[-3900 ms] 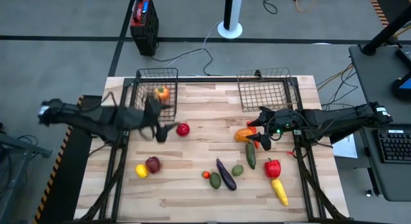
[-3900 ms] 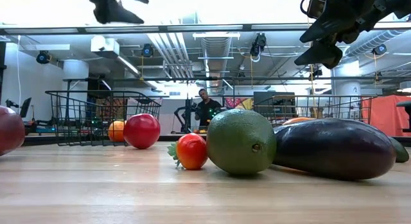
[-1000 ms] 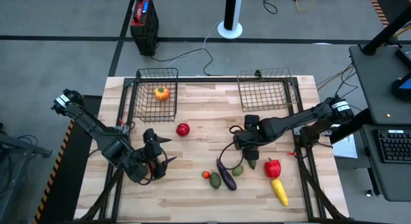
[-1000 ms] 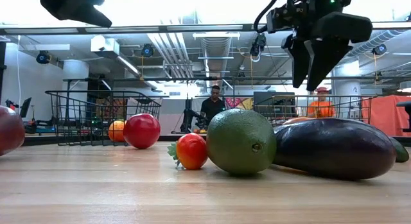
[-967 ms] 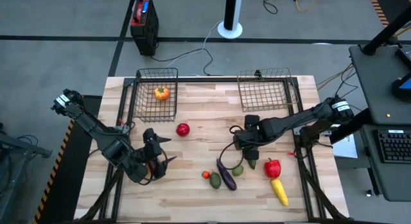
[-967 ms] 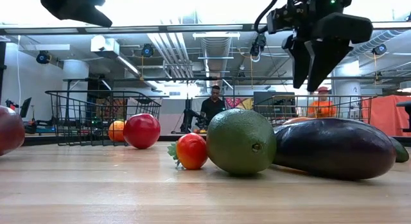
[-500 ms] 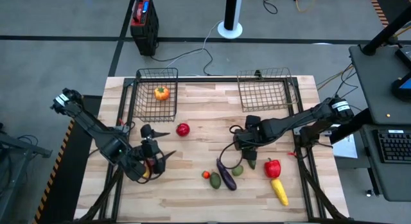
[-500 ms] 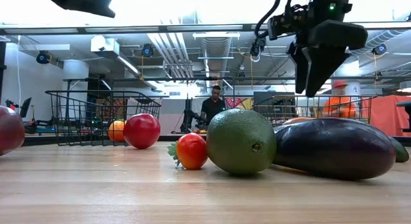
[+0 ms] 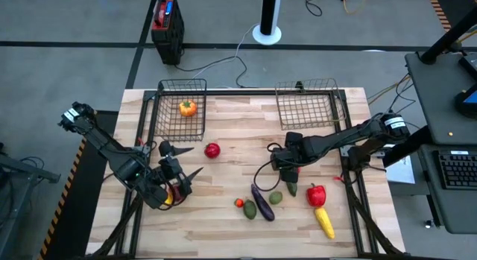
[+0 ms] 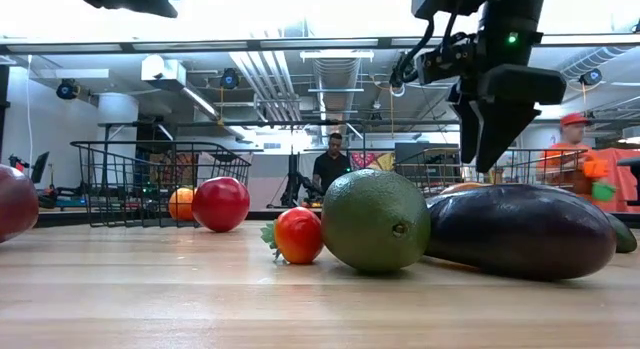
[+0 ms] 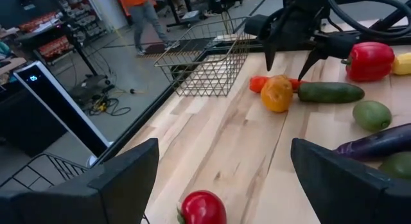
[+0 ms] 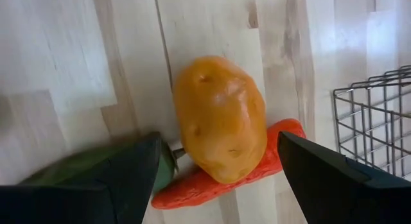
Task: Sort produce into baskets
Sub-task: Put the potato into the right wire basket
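My right gripper [image 12: 221, 147] [image 10: 490, 139] hangs open, pointing down over a lumpy orange fruit [image 12: 221, 118]. Its fingers stand on either side of the fruit, clear of it. The fruit lies against a red carrot [image 12: 257, 166] and a green cucumber [image 11: 331, 92]. My left gripper [image 9: 188, 163] [image 11: 225, 150] is open above the table's left part, over a lemon and a dark apple [image 9: 171, 194]. A red apple [image 9: 212, 150] lies on the boards. The left basket [image 9: 182, 92] holds an orange piece [image 9: 187, 107]. The right basket [image 9: 309, 103] stands at the far edge.
Near the front lie an eggplant [image 9: 262, 203], a lime [image 9: 276, 197], a dark green fruit [image 9: 250, 209], a small tomato [image 9: 239, 203], a red pepper [image 9: 317, 194] and yellow corn [image 9: 324, 221]. A black-and-red box [image 9: 167, 25] stands on the floor. A person [image 10: 330, 169] is in the room behind.
My right gripper has come down a little toward the orange fruit, still open. My left gripper has turned at its wrist above the lemon and dark apple, staying open. No produce has moved.
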### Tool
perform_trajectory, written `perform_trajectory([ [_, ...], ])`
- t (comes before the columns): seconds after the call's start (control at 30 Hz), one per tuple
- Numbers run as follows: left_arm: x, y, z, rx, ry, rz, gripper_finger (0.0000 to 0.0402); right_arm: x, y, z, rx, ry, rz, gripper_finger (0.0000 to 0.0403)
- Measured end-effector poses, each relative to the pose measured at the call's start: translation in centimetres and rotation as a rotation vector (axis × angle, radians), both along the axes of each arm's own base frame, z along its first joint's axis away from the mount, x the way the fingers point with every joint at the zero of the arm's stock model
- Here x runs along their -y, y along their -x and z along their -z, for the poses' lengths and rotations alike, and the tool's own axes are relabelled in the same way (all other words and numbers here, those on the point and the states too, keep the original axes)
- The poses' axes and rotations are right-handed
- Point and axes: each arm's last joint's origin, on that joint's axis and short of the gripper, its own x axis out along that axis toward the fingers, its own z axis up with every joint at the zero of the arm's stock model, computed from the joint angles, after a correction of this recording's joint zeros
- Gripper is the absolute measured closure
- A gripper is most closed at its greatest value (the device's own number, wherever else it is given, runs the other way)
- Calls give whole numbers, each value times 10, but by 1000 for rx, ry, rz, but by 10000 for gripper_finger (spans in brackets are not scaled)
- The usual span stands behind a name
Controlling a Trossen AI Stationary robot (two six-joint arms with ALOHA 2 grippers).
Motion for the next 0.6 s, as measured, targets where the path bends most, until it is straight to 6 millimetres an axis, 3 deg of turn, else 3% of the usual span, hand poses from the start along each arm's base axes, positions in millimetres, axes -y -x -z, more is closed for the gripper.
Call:
perform_trajectory([
  [0.3, 0, 0, 0, 5, 0, -5, 68, 0, -6, 7, -2, 20, -28, 99],
  [0.6, 0, 0, 0, 6, -1, -6, 68, -1, -14, 30, -83, 33, -29, 99],
])
